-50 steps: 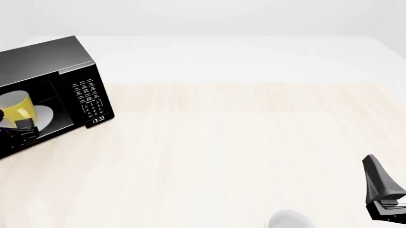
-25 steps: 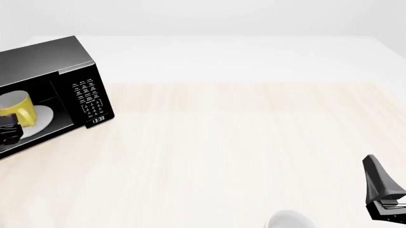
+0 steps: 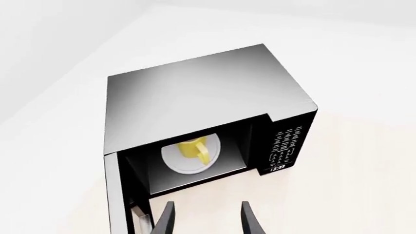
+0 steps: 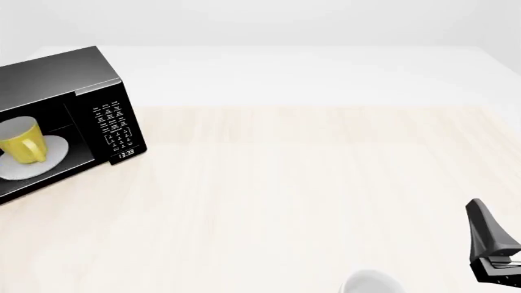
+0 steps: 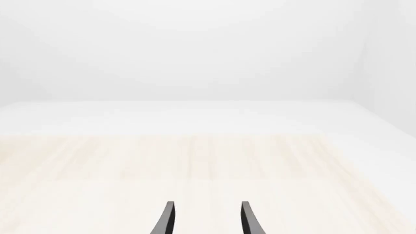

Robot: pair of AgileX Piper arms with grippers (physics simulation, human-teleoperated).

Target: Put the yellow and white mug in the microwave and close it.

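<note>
While mug [image 3: 193, 149] sits inside microwave [image 3: 201, 92], left gripper [image 3: 206, 220] wide open, empty; door [image 3: 117, 195] beside it stiff, push its edge.

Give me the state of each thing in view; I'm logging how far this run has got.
microwave: door open, swung aside, clock display lit.
yellow and white mug: upright on the turntable plate inside the microwave, released.
left gripper: open, empty, outside the microwave's opening.
right gripper: open, empty, over bare table.
white rounded object: at the table's near edge, mostly cut off.
</note>
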